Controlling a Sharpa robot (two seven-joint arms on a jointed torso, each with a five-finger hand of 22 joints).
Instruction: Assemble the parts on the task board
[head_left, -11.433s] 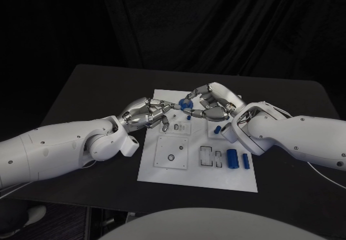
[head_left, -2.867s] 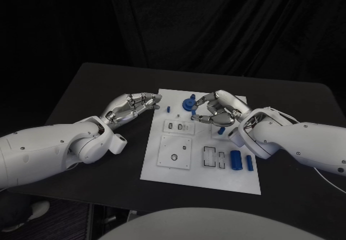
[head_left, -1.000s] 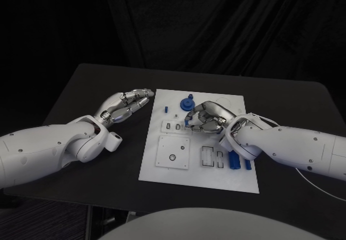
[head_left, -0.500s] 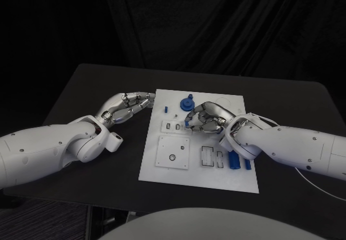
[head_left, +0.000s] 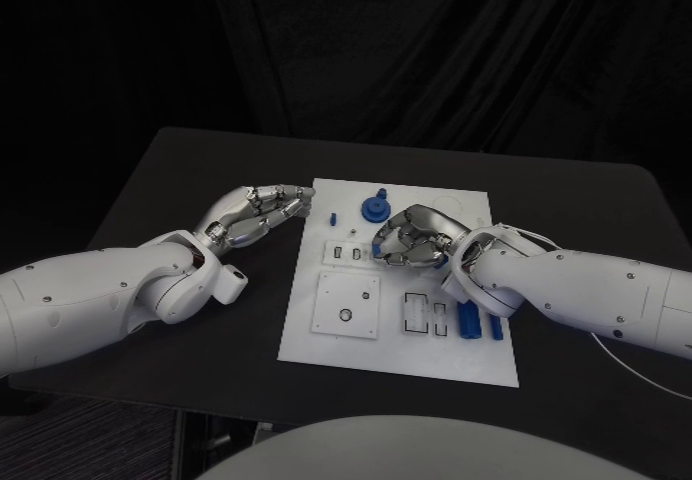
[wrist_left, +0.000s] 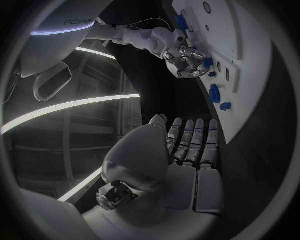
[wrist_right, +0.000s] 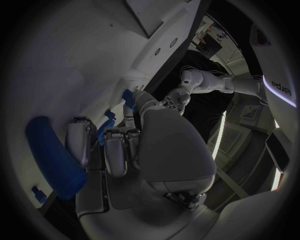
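The white task board (head_left: 335, 345) lies mid-table. My right hand (head_left: 413, 240) hovers over its upper middle with the fingers curled down, and a small blue peg (head_left: 378, 247) shows at the fingertips, apparently pinched. Beyond the hand are a round blue part (head_left: 375, 208) and a short blue pin (head_left: 333, 217). Two blue cylinders (head_left: 466, 318) lie on the board by my right forearm, and one looms large in the right wrist view (wrist_right: 53, 155). My left hand (head_left: 260, 213) is off the board's left edge, its fingers (wrist_left: 194, 145) stretched side by side and holding nothing.
The board carries rectangular slots (head_left: 413, 311) and a square plate with a ring hole (head_left: 346, 303). The black table (head_left: 188, 170) extends well past the board to the left and toward the front.
My right hand has come down lower over the middle of the board. The left hand has stayed nearly still beside the board's edge.
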